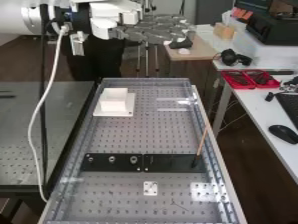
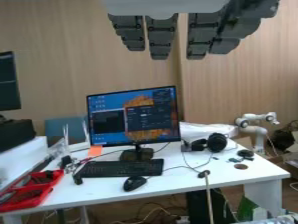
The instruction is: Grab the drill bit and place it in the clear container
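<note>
The hand [image 1: 156,30] is above the bench's far end in the high view, its fingers straight and pointing right, holding nothing. Grey fingers of the hand [image 2: 161,37] hang extended in the wrist view. A slim tan rod [image 1: 201,142] with a dark lower end stands slightly tilted at the right end of a black plate [image 1: 174,162]; I cannot tell if it is the drill bit. Small round metal pieces [image 1: 112,159] sit in the plate's left half. Bright edges of what may be the clear container [image 1: 174,109] show on the bench's far right part.
A white block [image 1: 114,100] on a white base stands far left on the perforated bench [image 1: 120,192]. A small white plate [image 1: 150,188] lies nearer. Beside the bench, a white desk [image 1: 263,112] carries red trays [image 1: 239,80], a mouse and headphones.
</note>
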### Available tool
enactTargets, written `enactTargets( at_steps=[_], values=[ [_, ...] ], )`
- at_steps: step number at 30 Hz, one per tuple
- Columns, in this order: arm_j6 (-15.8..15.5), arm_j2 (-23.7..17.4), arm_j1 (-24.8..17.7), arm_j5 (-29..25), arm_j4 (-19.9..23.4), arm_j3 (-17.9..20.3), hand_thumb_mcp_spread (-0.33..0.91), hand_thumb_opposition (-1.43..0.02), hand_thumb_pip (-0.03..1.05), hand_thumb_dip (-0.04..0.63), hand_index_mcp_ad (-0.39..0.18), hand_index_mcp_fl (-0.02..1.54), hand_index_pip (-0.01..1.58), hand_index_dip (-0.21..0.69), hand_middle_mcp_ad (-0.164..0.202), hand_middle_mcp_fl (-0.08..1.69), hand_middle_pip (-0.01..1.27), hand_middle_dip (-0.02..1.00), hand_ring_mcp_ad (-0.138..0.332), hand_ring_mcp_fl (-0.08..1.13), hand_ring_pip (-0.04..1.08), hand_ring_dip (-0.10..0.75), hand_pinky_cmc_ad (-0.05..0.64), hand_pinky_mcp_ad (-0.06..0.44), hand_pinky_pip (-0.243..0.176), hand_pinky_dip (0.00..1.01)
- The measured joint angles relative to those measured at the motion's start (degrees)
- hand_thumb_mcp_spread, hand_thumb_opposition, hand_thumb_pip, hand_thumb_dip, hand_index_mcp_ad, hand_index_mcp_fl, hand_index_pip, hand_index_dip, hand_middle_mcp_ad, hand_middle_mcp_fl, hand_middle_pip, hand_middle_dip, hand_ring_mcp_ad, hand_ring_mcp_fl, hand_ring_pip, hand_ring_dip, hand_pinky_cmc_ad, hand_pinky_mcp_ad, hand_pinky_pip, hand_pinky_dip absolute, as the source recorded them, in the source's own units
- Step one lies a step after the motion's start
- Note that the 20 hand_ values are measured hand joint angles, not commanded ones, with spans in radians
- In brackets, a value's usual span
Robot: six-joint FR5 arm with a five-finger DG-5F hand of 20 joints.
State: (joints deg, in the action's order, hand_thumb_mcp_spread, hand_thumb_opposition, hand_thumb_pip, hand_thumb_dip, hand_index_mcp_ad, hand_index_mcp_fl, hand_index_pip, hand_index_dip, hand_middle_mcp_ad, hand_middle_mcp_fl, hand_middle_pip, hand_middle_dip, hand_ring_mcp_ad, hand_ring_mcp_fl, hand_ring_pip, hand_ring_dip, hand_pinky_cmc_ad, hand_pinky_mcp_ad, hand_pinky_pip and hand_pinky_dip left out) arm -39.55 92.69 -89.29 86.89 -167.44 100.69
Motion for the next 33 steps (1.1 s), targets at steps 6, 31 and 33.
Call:
enactTargets(
  at_steps=[6,31,33],
  values=[
    [1.0,0.7,0.0,-1.2,4.2,3.0,0.06,-0.09,0.06,0.005,0.037,-0.01,0.00,0.014,0.040,0.01,0.04,0.03,0.148,0.02,0.02,0.012,0.026,0.072,-0.010,0.03],
    [4.4,10.3,1.3,-10.1,16.9,10.2,0.19,-0.66,0.31,0.005,0.082,0.02,0.06,0.152,0.089,0.01,0.15,0.02,0.201,0.02,0.10,-0.021,0.251,0.138,-0.106,0.26],
    [4.8,11.1,1.5,-10.5,17.6,10.3,0.20,-0.67,0.33,0.009,0.077,0.02,0.07,0.173,0.089,0.03,0.15,0.02,0.202,0.02,0.10,-0.021,0.255,0.145,-0.112,0.28]
  ],
)
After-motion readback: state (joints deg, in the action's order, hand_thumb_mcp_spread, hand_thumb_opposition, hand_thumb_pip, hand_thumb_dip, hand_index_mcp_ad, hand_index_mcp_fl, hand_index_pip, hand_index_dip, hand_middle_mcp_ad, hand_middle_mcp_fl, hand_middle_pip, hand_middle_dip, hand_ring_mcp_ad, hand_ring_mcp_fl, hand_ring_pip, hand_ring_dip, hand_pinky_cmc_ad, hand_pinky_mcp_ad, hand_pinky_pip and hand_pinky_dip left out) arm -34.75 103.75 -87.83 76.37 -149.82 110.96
